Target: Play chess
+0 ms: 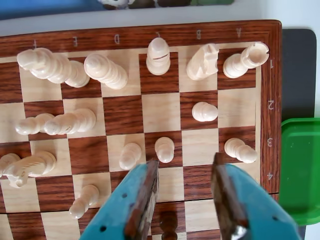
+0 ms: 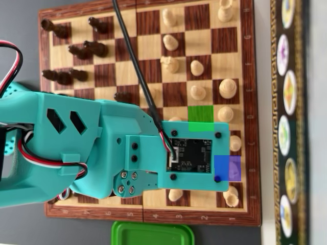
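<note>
Your gripper (image 1: 182, 200) is hovering with fingers spread and empty, the upright white pawn (image 1: 164, 149) lying just ahead between them.

You get bright, even daylight in both views; pieces on the chessboard (image 1: 150, 115) lean outward near the wrist view's edges, and the gripper (image 1: 184, 175) blurs.

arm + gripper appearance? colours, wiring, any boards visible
Teal printed arm with angular cut-outs and dark screws. Red, white and black wires loop at its side; a black cable runs to an exposed black circuit board on the wrist. The gripper has teal fingers with brownish inner faces.
</note>
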